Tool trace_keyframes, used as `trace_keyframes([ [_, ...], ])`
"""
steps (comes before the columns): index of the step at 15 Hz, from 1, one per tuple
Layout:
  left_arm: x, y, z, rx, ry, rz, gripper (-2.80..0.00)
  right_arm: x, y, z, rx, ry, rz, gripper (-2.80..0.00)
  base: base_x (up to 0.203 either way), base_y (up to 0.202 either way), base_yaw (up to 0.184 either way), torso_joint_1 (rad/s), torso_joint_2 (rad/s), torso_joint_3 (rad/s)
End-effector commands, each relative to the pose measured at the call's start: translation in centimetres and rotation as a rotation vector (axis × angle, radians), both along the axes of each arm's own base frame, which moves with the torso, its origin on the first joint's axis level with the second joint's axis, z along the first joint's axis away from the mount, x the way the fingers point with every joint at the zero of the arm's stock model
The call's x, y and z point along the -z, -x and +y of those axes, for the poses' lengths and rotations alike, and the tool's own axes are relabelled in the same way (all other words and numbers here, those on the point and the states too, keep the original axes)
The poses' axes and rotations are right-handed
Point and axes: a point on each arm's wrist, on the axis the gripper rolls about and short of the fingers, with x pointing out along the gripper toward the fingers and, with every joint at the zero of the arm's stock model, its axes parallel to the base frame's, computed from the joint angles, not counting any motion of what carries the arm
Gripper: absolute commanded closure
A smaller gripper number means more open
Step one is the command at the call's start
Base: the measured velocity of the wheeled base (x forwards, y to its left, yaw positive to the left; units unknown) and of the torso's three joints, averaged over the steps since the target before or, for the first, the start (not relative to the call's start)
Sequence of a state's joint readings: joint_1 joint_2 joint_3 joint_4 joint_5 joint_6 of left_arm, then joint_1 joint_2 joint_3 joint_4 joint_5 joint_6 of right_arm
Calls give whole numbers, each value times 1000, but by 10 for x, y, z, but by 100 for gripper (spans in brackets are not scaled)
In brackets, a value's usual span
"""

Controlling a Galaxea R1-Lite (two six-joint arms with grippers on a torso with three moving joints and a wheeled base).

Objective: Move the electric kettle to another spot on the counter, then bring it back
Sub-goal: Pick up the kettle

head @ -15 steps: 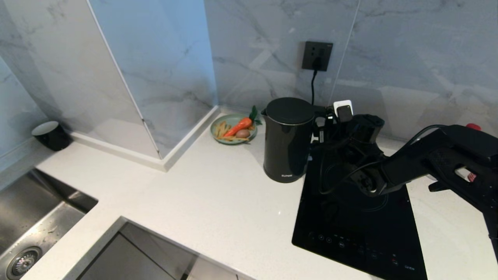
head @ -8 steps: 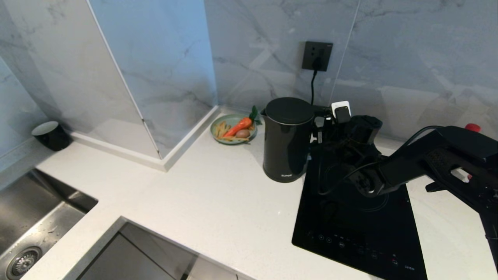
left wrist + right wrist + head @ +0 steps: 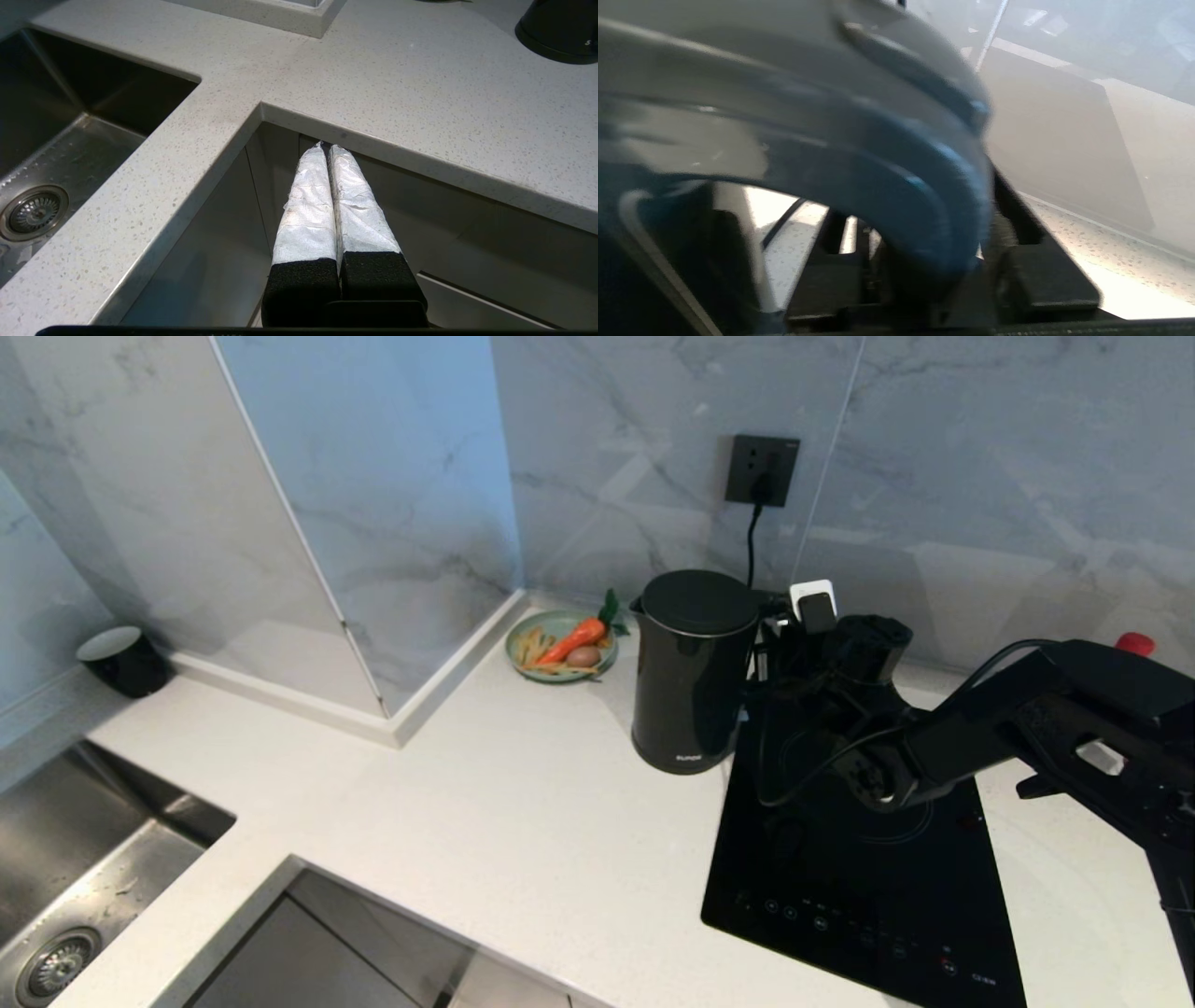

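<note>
You face a white speckled counter (image 3: 523, 821) against grey marble walls. The electric kettle (image 3: 691, 672) stands upright beside the black cooktop (image 3: 859, 887). Your right gripper (image 3: 770, 658) is clamped on its handle. Your left gripper (image 3: 329, 148), fingers pressed together and empty, hangs below the counter edge near the sink (image 3: 60, 154).

One electric kettle (image 3: 693, 672) stands on the one counter (image 3: 523, 821). One black glass cooktop (image 3: 859, 877) is set into the counter, and one steel sink (image 3: 65, 877) with one round drain (image 3: 56, 963). There is one green plate (image 3: 560, 647) near the back edge, holding one carrot (image 3: 571, 638) and one egg (image 3: 583, 657). One black cup (image 3: 121, 660) sits at the far left corner. One wall socket (image 3: 761, 470) has one cord (image 3: 749, 546) plugged in.
</note>
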State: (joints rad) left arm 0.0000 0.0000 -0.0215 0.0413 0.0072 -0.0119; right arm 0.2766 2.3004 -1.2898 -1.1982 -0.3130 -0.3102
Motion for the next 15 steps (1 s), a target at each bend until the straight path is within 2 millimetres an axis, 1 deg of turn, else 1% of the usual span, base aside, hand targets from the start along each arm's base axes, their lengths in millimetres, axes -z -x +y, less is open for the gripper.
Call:
trace_keyframes([
  [1, 0, 0, 0, 0, 0, 0, 0, -5, 1, 0, 2, -3, -17, 0, 0, 0, 0, 0, 0, 0],
  [15, 0, 0, 0, -1, 0, 0, 0, -7, 8, -1, 8, -10, -99, 0, 0, 0, 0, 0, 0, 0],
])
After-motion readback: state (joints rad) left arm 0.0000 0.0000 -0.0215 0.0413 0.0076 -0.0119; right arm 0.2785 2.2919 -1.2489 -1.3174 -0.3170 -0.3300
